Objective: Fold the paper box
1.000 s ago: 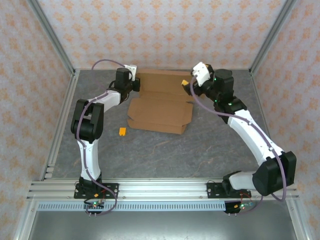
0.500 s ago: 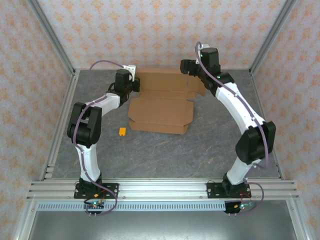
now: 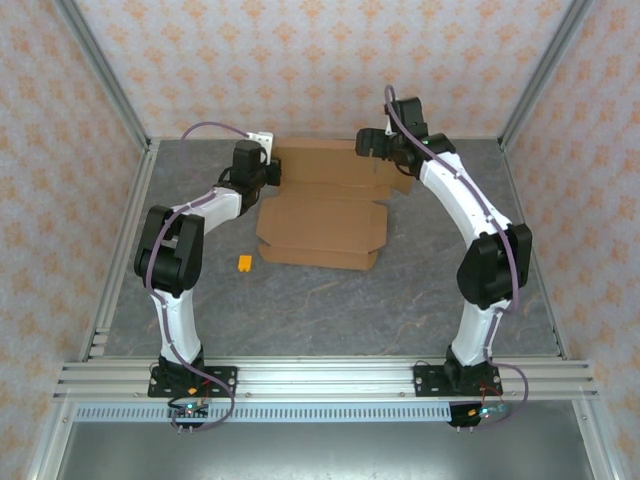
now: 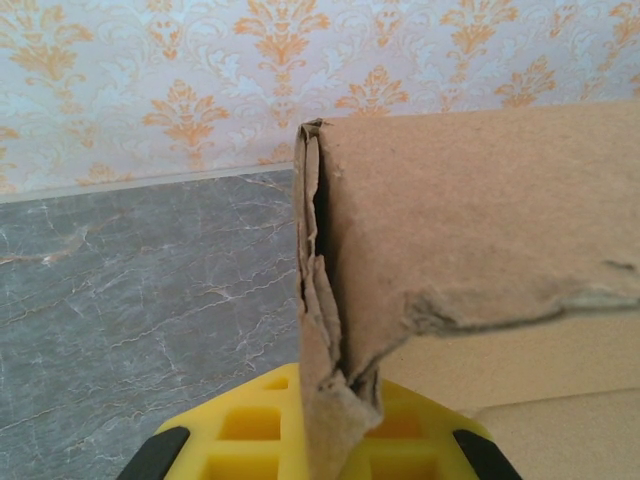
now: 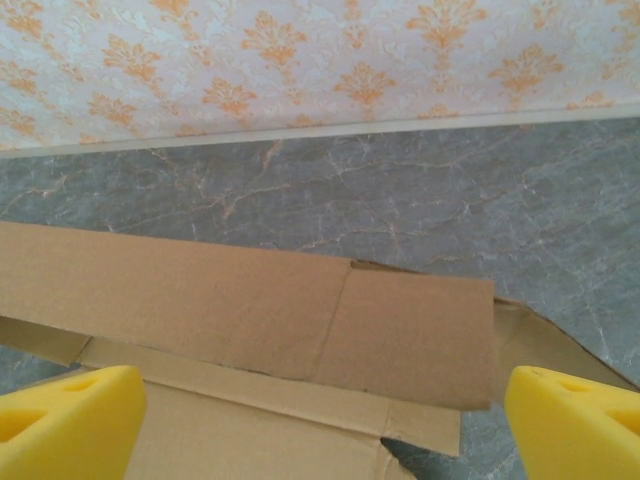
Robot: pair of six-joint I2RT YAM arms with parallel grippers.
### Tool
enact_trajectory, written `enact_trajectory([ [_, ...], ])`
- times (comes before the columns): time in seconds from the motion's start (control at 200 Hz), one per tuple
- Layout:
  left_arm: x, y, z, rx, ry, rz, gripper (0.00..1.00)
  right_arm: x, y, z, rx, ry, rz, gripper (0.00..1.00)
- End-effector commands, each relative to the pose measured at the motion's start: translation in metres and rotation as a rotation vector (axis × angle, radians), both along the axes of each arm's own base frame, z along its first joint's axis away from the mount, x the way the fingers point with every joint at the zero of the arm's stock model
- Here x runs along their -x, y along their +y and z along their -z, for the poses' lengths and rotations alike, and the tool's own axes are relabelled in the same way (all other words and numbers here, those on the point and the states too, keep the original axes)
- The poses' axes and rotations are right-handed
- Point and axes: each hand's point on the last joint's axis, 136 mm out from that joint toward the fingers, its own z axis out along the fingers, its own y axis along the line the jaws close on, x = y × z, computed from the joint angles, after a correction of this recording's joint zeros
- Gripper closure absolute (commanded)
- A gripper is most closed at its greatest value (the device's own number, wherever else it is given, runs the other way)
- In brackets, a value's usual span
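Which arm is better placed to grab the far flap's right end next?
Probably right. The right gripper is open, with the raised far flap of the paper box just ahead between its fingers; the left gripper is shut on the box's left corner, busy holding it.

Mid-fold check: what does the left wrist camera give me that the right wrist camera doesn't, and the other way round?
Left wrist: the left end effector is shut on a ragged, upright edge of the paper box.
Right wrist: the right end effector is open, its yellow fingers wide apart over a creased flap, gripping nothing.
Both: brown cardboard, the grey marbled table and the patterned wall.
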Motion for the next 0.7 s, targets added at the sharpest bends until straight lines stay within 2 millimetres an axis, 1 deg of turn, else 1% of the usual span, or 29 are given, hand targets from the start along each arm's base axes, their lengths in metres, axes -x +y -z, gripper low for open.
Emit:
enact_trajectory([
  [0.0, -0.001, 0.002, -0.02, -0.008, -0.055, -0.02, 1.0, 0.012, -0.014, -0.015, -0.101, 0.006, 0.031, 0.06],
  [0.075, -0.001, 0.002, -0.019, -0.009, -0.057, -0.021, 1.0, 0.009, -0.014, -0.009, -0.155, 0.037, 0.026, 0.06],
  [0.225, -0.001, -0.001, -0.018, -0.006, -0.055, -0.014, 1.0, 0.0, -0.011, 0.002, -0.189, 0.072, 0.021, 0.06],
  [0.32, -0.001, -0.001, -0.018, -0.009, -0.058, -0.011, 1.0, -0.009, -0.012, 0.002, -0.227, 0.075, 0.027, 0.06],
  [0.41, -0.001, -0.002, -0.018, -0.01, -0.058, -0.01, 1.0, -0.016, -0.008, 0.001, -0.262, 0.073, 0.018, 0.06],
  [0.6, -0.001, -0.002, -0.018, -0.01, -0.059, -0.007, 1.0, -0.029, -0.006, -0.003, -0.267, 0.069, 0.016, 0.08],
  [0.69, -0.001, -0.003, -0.019, -0.008, -0.06, -0.003, 1.0, -0.034, -0.008, 0.001, -0.248, 0.075, 0.018, 0.1],
])
